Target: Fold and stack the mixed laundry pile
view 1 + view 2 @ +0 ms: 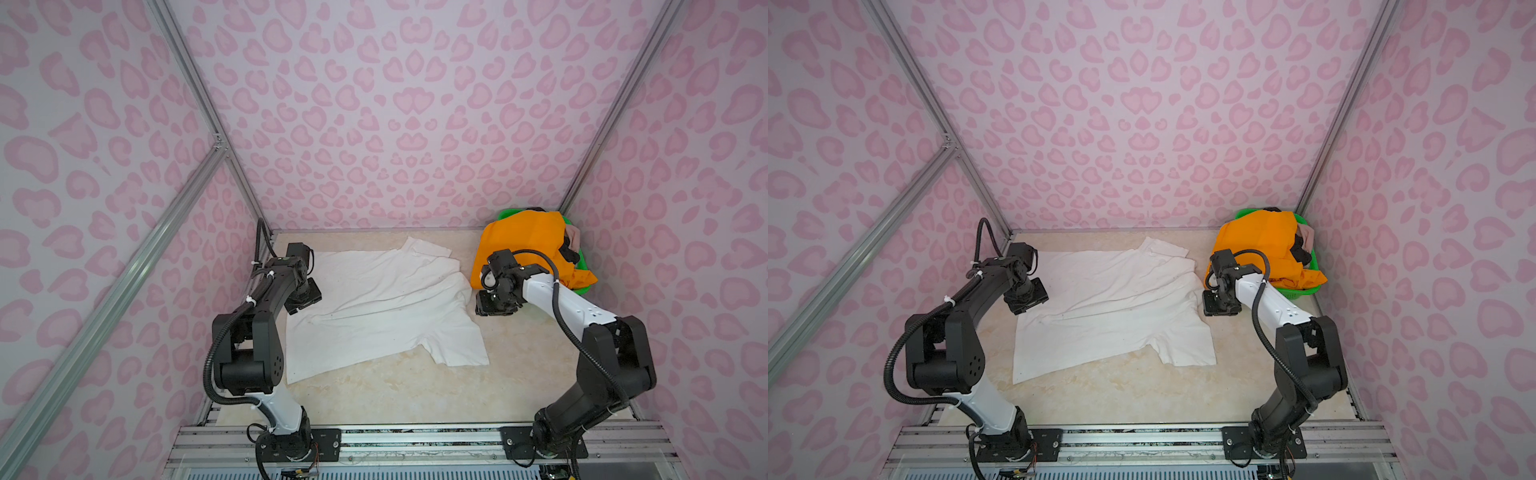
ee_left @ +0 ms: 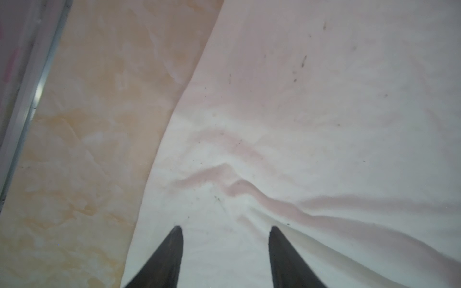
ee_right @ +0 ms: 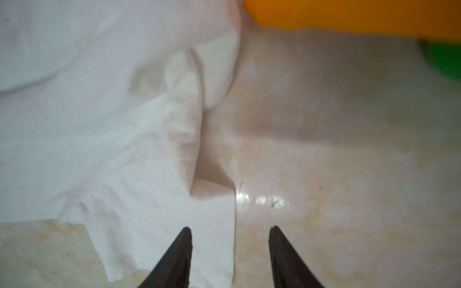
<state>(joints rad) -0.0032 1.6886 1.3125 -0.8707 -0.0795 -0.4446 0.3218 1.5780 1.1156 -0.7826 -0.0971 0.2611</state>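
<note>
One surface (image 1: 395, 395) carries one white T-shirt (image 1: 382, 307) spread flat at its middle. One green basket (image 1: 505, 215) in the far right corner holds one orange shorts (image 1: 523, 241), one black piece (image 1: 568, 250) and one beige-pink piece (image 1: 575, 235). The left gripper (image 2: 225, 228) and right gripper (image 3: 230, 228) both stand jaws apart, empty, at the shirt's opposite edges.

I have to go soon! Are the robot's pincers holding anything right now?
Left pincer: open, holding nothing, over the white T-shirt.
Right pincer: open, holding nothing, at the T-shirt's edge.
</note>
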